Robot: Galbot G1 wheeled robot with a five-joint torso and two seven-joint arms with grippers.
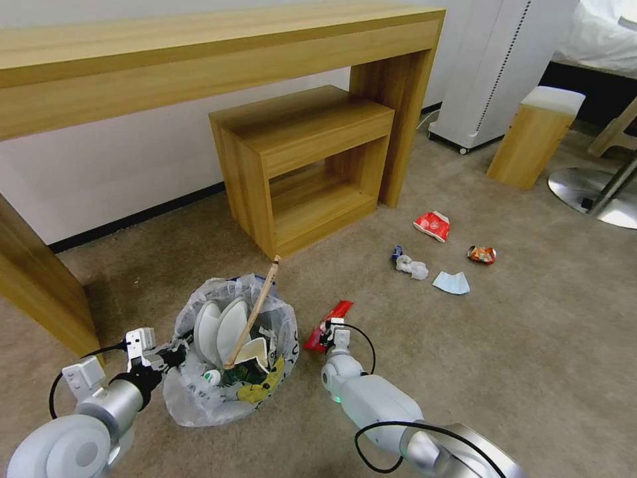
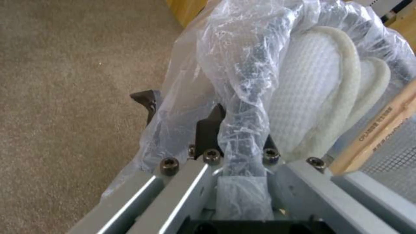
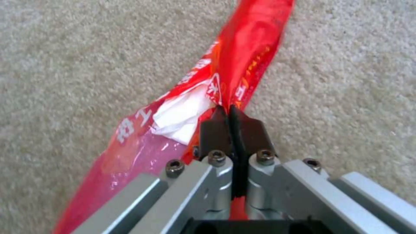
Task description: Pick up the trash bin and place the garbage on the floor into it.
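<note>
Floor [image 1: 531, 345]: beige short-pile carpet, lying flat under everything listed below.
Desk [image 1: 199, 60]: long wooden top standing against the wall, with a wooden cubby shelf [image 1: 305, 159] sitting under its right end.
Left arm: reaching forward from the lower left corner of the head view, forearm angling up and rightward toward the bin.
Right arm: stretching forward from the lower right, wrist pointing away from the robot, gripper lying low at the carpet.
Trash bin [image 1: 229, 352]: standing on the carpet in front of the robot, between the two arms, mouth facing up, clear liner bunching around it.
Slippers [image 1: 219, 328]: two white ones standing on edge inside the bin, toes up.
Wooden stick [image 1: 255, 312]: leaning in the bin, long axis tilting up and away toward the shelf, top end poking well above the rim.
Left gripper [image 2: 236, 130]: pinching the bin's rim with its plastic liner [image 2: 242, 65]; one dark finger [image 2: 208, 126] sitting inside, another showing outside the bag.
Right gripper [image 3: 229, 113]: fingers pressing together on the red wrapper, almost no gap between them.
Red wrapper [image 3: 225, 74]: lying just right of the bin, long axis running away from the robot, slanting slightly right.
Remaining litter: red packet [image 1: 432, 225], small orange-red wrapper [image 1: 482, 254], crumpled tissue [image 1: 411, 267], blue mask [image 1: 451, 283], all lying farther out to the right.
</note>
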